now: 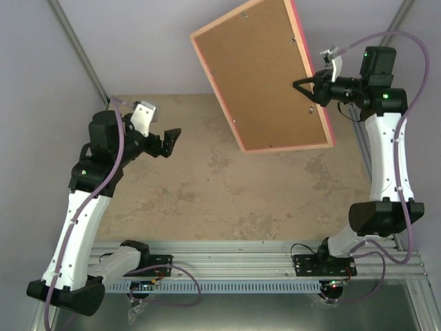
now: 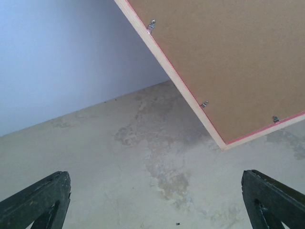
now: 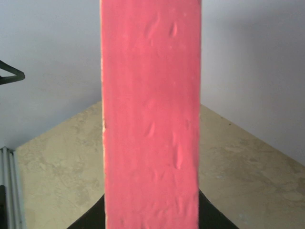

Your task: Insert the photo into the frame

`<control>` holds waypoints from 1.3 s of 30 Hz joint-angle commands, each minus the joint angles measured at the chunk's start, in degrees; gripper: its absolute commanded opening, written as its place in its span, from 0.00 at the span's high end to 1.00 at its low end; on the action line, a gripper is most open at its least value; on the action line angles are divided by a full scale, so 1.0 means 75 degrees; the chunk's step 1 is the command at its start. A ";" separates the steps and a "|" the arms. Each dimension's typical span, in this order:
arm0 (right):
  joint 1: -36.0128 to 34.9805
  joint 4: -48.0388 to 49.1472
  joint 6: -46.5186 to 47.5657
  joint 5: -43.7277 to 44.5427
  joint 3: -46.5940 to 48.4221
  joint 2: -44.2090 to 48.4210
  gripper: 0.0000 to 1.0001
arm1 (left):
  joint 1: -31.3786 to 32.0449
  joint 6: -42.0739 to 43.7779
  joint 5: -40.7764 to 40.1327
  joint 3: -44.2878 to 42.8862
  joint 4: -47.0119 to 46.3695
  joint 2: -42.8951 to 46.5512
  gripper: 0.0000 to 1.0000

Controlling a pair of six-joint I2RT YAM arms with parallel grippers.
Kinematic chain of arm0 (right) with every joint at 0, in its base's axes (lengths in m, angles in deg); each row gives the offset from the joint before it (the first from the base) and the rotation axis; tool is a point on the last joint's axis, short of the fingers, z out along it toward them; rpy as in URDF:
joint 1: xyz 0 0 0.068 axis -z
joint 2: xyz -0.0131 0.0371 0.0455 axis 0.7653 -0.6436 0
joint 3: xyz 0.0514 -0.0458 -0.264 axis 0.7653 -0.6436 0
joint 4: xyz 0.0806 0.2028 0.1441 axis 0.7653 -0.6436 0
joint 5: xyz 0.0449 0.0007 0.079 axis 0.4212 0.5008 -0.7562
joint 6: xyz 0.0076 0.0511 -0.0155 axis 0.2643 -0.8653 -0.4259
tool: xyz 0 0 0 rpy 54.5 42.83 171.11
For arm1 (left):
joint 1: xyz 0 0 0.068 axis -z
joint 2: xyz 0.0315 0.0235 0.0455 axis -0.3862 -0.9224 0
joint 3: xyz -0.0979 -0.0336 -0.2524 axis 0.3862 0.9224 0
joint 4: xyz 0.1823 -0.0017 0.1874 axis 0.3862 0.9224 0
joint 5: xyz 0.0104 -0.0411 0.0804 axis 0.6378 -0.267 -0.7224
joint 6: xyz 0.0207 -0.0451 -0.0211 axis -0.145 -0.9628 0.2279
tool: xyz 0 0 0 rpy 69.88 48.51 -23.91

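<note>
Above the table's far right side, we hold the frame (image 1: 218, 93) aloft and tilted, our right gripper (image 1: 305, 86) clamped narrowly on its pink right edge. Its brown backing board (image 1: 265, 76), with small metal clips (image 2: 204, 103) along its edge, faces the overhead camera. Over the left of the table (image 1: 207, 200), our left gripper (image 1: 171, 143) hangs with fingers (image 2: 40, 198) spread wide, holding nothing, well apart from the frame.
</note>
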 commanded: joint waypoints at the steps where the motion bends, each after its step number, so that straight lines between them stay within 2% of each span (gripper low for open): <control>1: -0.0092 0.0202 0.0301 0.0119 0.0198 0.0394 1.00 | -0.0174 -0.0484 0.0585 0.0291 -0.0322 0.0140 0.00; 4: -0.0081 0.0756 -0.0610 -0.0762 -0.0790 0.0418 0.99 | -0.0179 -0.0411 0.0637 0.0269 -0.0255 -0.0050 0.01; 8: -0.0091 0.2798 -0.2599 -0.1991 -0.2541 0.0742 0.99 | -0.0180 -0.0564 0.0615 0.0549 -0.0358 -0.0390 0.01; 11: -0.0092 0.4981 -0.4341 -0.2730 -0.3615 0.0998 0.99 | -0.0190 -0.0664 0.1378 0.1076 -0.0712 -0.0503 0.01; 13: -0.0103 0.6024 -0.5028 -0.3057 -0.4106 0.1049 0.99 | -0.0248 -0.1047 0.2068 0.1388 -0.1163 -0.0541 0.01; 17: -0.0097 0.5970 -0.4747 -0.2788 -0.4621 0.1102 0.99 | -0.0518 -0.1471 0.2919 0.1391 -0.1710 -0.0766 0.01; 20: -0.0096 0.6857 -0.5267 -0.1977 -0.5458 0.1389 0.99 | -0.0424 -0.1318 0.3296 0.1339 -0.1836 -0.0902 0.03; 25: -0.0278 0.9208 -0.7667 -0.0774 -0.7064 0.1686 0.99 | 0.1218 -0.0373 0.2043 0.0735 -0.1370 -0.1544 0.08; 32: -0.1036 1.0963 -0.8919 -0.0282 -0.7711 0.1404 0.99 | 0.3097 0.0169 0.1845 0.0504 -0.2188 -0.2326 0.07; 36: -0.1162 1.1027 -0.9093 -0.0262 -0.7811 0.1415 0.99 | 0.3495 0.0126 0.0409 -0.0152 -0.2302 -0.3175 0.23; 39: -0.1204 1.0912 -0.9289 -0.0136 -0.7938 0.1470 0.99 | 0.3792 0.0150 -0.0273 -0.0535 -0.2283 -0.3727 0.33</control>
